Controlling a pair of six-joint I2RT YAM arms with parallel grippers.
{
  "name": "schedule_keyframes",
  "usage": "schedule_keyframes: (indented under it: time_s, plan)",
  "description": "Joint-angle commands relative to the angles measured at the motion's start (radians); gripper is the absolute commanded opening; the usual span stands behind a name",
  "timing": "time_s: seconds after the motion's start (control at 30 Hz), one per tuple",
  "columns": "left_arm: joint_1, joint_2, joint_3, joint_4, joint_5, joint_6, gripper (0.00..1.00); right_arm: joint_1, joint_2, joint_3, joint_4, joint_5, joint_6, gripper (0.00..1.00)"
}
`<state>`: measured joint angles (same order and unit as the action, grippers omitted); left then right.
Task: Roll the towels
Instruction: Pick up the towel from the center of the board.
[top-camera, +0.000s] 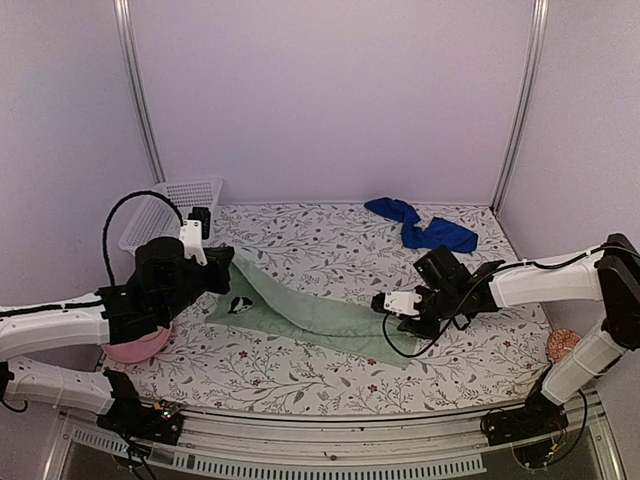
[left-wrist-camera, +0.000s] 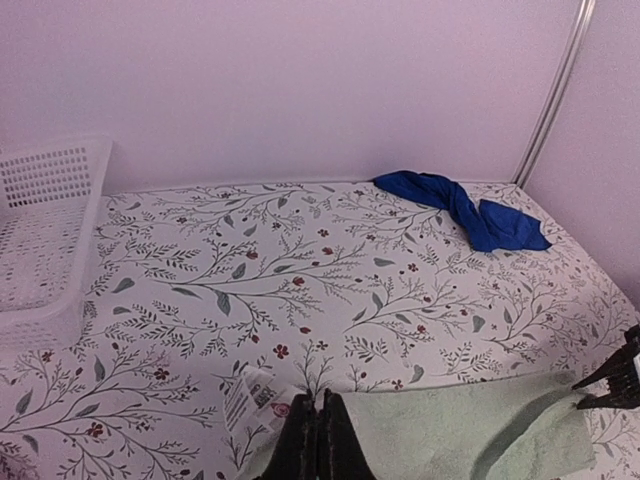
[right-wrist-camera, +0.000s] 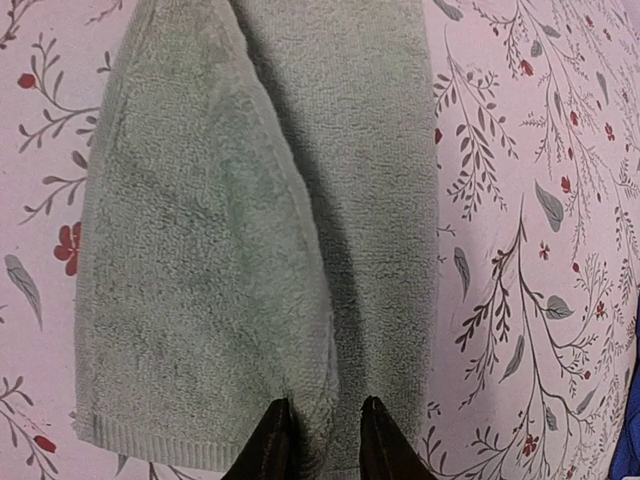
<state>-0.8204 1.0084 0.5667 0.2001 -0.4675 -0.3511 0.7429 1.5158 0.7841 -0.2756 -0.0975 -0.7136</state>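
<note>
The sage-green towel (top-camera: 300, 315) stretches, creased lengthwise, across the floral surface (top-camera: 330, 240); the left tool (left-wrist-camera: 320, 425) pinches its raised end, the right tool (right-wrist-camera: 322, 425) releases the other. The royal-blue towel (top-camera: 420, 228) lies crumpled at the far right.

White basket (top-camera: 165, 205) rear left; floral table (top-camera: 320, 240).

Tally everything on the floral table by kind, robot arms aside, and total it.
Cloth towels: 2, one pale sage-green cloth towel and one crumpled royal-blue cloth towel.
White perforated plastic basket: 1.
Pink round dish, partly hidden: 1.
Small pinkish lump, too small to identify: 1.
Total: 5.
</note>
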Motion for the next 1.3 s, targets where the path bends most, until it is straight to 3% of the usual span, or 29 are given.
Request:
schedule_keyframes:
  time_s: [0.0,0.13,0.4,0.77,0.97,1.27]
  plan:
    - [0.009,0.012,-0.018,-0.020,-0.035,-0.029,0.00,-0.004,0.052,0.023,0.086,0.180,0.061,0.27]
    - [0.010,0.020,-0.033,-0.010,-0.044,-0.027,0.00,-0.009,0.058,0.004,0.162,0.287,0.059,0.31]
    - [0.011,0.029,-0.065,0.034,-0.067,-0.018,0.00,-0.064,0.019,0.000,0.194,0.306,0.069,0.43]
    - [0.011,0.053,-0.067,0.062,-0.060,-0.009,0.00,-0.065,-0.011,0.016,0.063,0.054,0.058,0.47]
    - [0.011,0.047,-0.070,0.059,-0.056,-0.016,0.00,-0.079,0.036,0.064,-0.009,-0.011,0.090,0.49]
    - [0.011,0.049,-0.075,0.038,-0.069,-0.029,0.00,-0.125,0.075,0.112,-0.077,-0.104,0.129,0.42]
